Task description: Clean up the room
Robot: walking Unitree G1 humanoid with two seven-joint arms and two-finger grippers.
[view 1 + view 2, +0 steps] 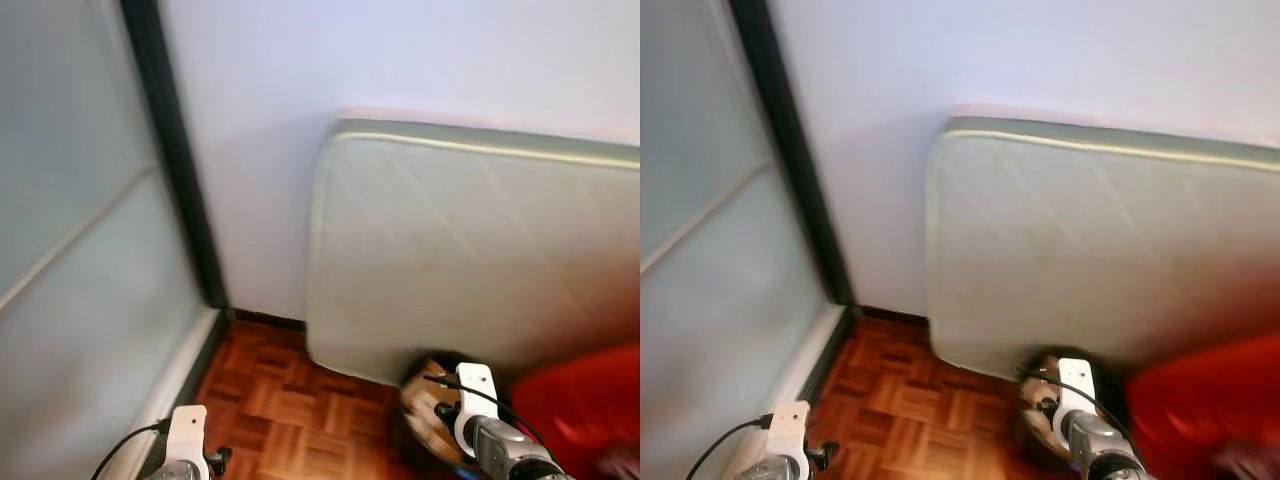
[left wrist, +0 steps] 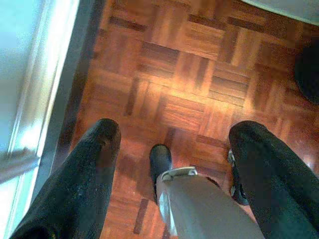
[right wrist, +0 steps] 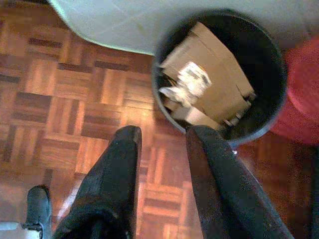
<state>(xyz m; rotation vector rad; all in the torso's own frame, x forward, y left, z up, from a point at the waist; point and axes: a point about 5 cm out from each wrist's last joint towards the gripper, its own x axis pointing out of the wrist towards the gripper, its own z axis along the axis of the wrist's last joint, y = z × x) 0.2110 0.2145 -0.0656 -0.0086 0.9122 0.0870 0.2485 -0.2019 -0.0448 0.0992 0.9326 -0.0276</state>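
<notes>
one bin point(image 3: 269, 69) holding cardboard point(image 3: 214, 79), right claw point(image 3: 162, 137) above

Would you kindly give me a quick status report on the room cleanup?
Left hand open, empty, above parquet floor. Right hand open, empty, by round black bin holding cardboard and crumpled paper. Pale mattress leans on wall behind bin.

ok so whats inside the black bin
The bin holds flattened cardboard with crumpled white paper on top. Whatever lies beneath the cardboard is covered.
</notes>
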